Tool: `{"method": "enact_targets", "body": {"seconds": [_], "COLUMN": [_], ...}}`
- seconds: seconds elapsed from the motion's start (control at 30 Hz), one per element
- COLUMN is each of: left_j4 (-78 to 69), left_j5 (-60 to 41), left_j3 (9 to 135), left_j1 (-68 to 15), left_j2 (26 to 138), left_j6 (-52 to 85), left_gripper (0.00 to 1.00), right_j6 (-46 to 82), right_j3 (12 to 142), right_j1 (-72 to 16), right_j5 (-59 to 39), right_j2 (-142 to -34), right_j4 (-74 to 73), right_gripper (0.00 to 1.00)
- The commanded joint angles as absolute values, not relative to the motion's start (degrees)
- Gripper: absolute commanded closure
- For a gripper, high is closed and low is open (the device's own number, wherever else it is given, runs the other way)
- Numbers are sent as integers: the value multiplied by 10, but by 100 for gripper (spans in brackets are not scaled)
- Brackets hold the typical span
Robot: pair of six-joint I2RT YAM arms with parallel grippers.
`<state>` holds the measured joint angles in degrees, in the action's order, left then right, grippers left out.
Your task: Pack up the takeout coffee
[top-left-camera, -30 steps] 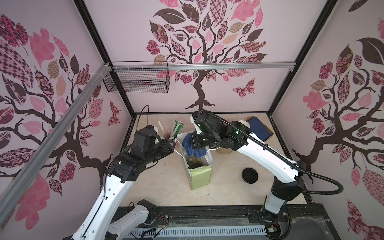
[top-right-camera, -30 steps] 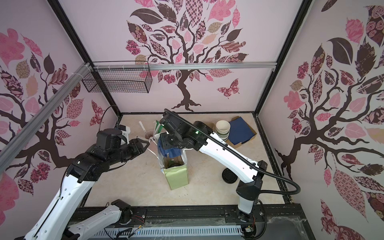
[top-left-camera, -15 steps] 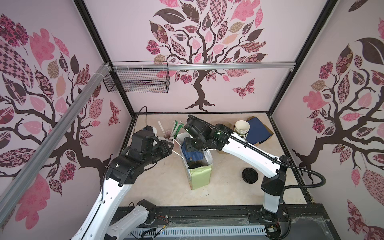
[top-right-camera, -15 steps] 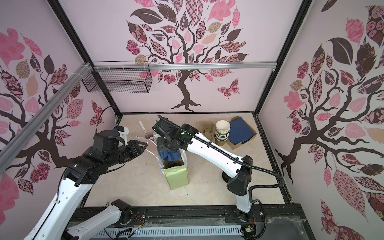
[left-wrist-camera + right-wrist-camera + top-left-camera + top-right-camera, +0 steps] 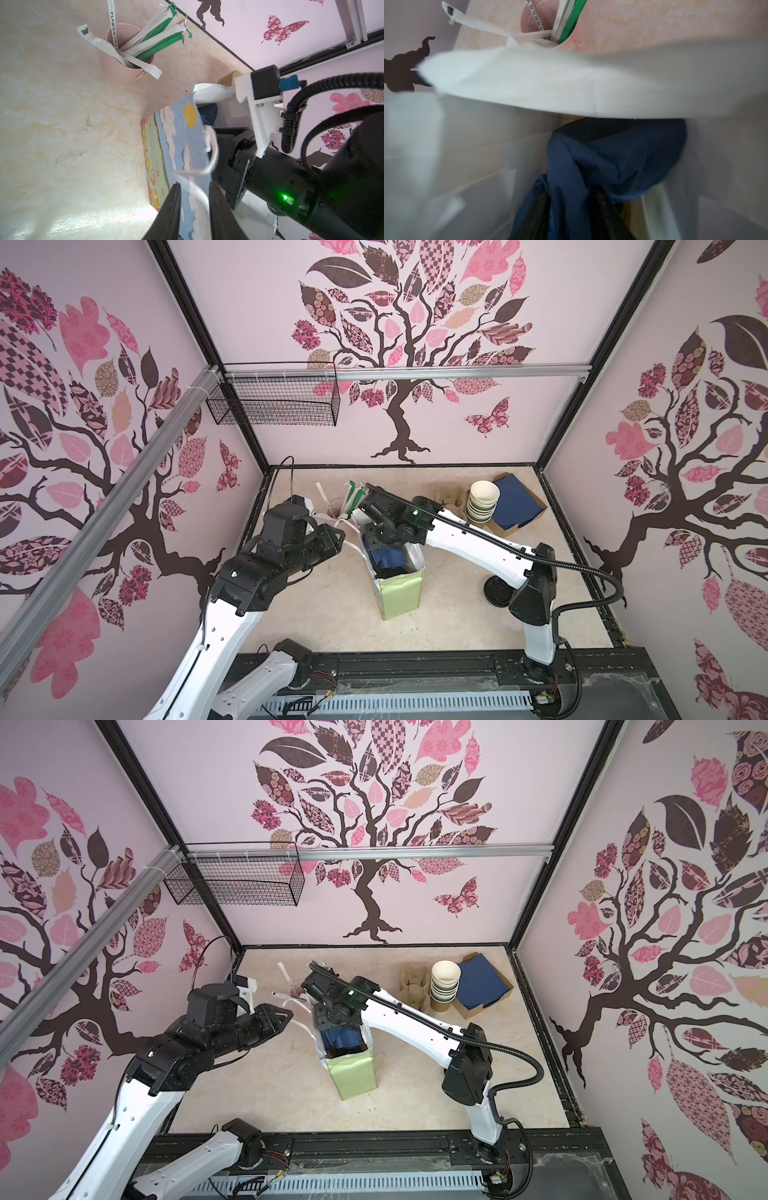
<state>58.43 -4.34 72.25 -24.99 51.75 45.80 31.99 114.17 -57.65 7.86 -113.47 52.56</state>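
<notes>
The takeout coffee is hidden. A tall paper bag (image 5: pixel 399 593) (image 5: pixel 353 1077) stands mid-table, its green side facing the front. My right gripper (image 5: pixel 571 212) reaches into the bag's mouth. Its dark fingers stand apart, and a crumpled blue napkin (image 5: pixel 612 155) (image 5: pixel 386 558) lies between and over them. My left gripper (image 5: pixel 195 187) (image 5: pixel 341 533) is at the bag's left upper edge. Its two fingers stand a little apart, and the white handle loop (image 5: pixel 207 166) runs between them. The bag's painted side (image 5: pixel 180 145) faces the left wrist view.
A pink bucket of wrapped straws (image 5: pixel 120 68) (image 5: pixel 340 510) stands behind the bag. At the back right are a cardboard cup carrier (image 5: pixel 451 493), a stack of lidless cups (image 5: pixel 482 499) and a box of blue napkins (image 5: pixel 519 499). A loose black lid (image 5: pixel 498 591) lies right of the bag.
My right arm has swung left and lowered its gripper into the bag with the napkin, and its jaws have come apart. The left gripper's jaws have narrowed around the handle.
</notes>
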Motion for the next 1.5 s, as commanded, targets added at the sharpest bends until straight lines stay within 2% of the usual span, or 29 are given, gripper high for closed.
{"method": "enact_targets", "body": {"seconds": [0.0,0.2,0.4,0.47,0.63,0.77,0.87,1.03,1.13,1.23,1.37,1.47], "left_j4": [581,584,582,584,614,676,710,715,664,568,422,287], "left_j5": [-39,-35,-35,-31,17,109,196,358,459,544,547,508], "left_j3": [709,708,708,712,780,877,937,929,832,705,543,412], "left_j1": [-247,-247,-247,-247,-246,-247,-246,-246,-242,-231,-182,-137], "left_j2": [515,518,523,522,523,529,537,532,510,475,435,419], "left_j6": [459,453,448,445,413,372,344,323,306,296,274,220], "left_gripper": [75,77,79,76,40,26,16,6,6,6,6,6], "right_j6": [316,325,336,333,304,296,283,237,210,197,165,121], "right_j3": [1179,1192,1231,1262,1398,1405,1274,886,649,469,300,204], "right_j1": [-576,-577,-577,-577,-576,-541,-464,-253,-133,-43,-9,-9], "right_j5": [83,82,90,88,127,189,214,191,186,169,188,195], "right_j2": [-1144,-1098,-1067,-1063,-1050,-991,-892,-666,-551,-491,-473,-506], "right_j4": [537,546,579,594,678,731,709,512,351,214,22,-144], "right_gripper": [49,36,34,34,33,31,30,30,29,28,26,25]}}
